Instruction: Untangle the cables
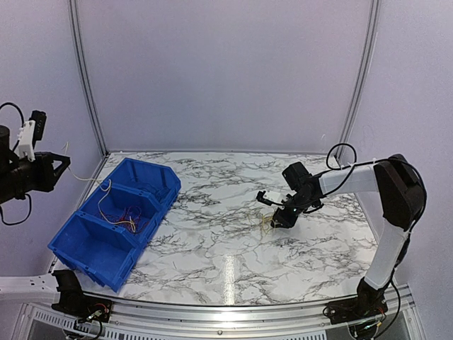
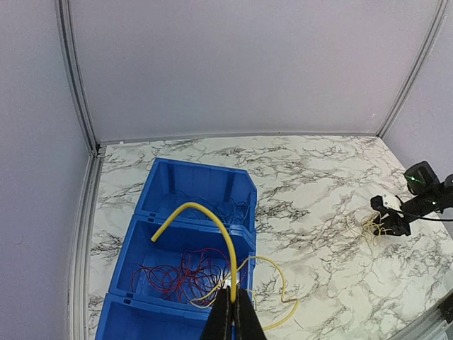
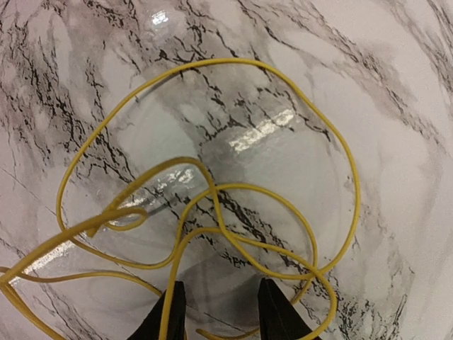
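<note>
Yellow cable (image 2: 191, 205) sits clenched in the left tool (image 2: 232, 312) above blue bins (image 2: 205, 185) holding red cables (image 2: 180, 276), lower left; right tool (image 3: 221, 312), released, straddles yellow loops (image 3: 212, 191) on the surface (image 3: 396, 85).

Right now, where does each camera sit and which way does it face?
Top external: high behind the robot, facing down over the marble table; left pincer shows raised, right pincer low.
Left wrist: high at the left, tilted down over the blue bins; its pincer shut on a yellow cable.
Right wrist: close above the table, facing down at yellow loops; its open fingertips show.
Shared: top and left wrist both show the bins and right pincer.
</note>
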You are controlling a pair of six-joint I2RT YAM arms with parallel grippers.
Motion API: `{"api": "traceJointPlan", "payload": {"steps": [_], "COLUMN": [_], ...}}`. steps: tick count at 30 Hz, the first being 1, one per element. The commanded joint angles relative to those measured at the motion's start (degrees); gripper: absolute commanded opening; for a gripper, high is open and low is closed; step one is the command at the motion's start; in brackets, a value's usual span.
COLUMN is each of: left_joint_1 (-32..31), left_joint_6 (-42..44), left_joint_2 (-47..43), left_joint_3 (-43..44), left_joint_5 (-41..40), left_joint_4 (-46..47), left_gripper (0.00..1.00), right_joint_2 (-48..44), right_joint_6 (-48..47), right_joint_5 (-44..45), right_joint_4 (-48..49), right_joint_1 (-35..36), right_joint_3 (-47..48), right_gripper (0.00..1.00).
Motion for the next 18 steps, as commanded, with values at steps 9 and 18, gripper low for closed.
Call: {"api": "traceJointPlan", "payload": {"steps": [9, 18], "left_joint_1": [-0.25, -0.24], "left_joint_6": [-2.91, -11.04], "left_joint_2": [-1.85, -7.47], "left_joint_3": [6.33, -1.87], "left_joint_5": [3.55, -5.95], "left_joint_4": [-10.51, -16.14], "left_gripper": [0.0, 0.0], "right_joint_2": [1.06, 0.6], "right_joint_6": [-1.69, -1.85], "right_joint_5": [9.78, 9.62], "right_joint_4": [-2.47, -2.43], "right_joint_1": [-0.55, -0.54], "right_joint_3": [-3.09, -3.52], "right_gripper": [0.36, 0.36]}}
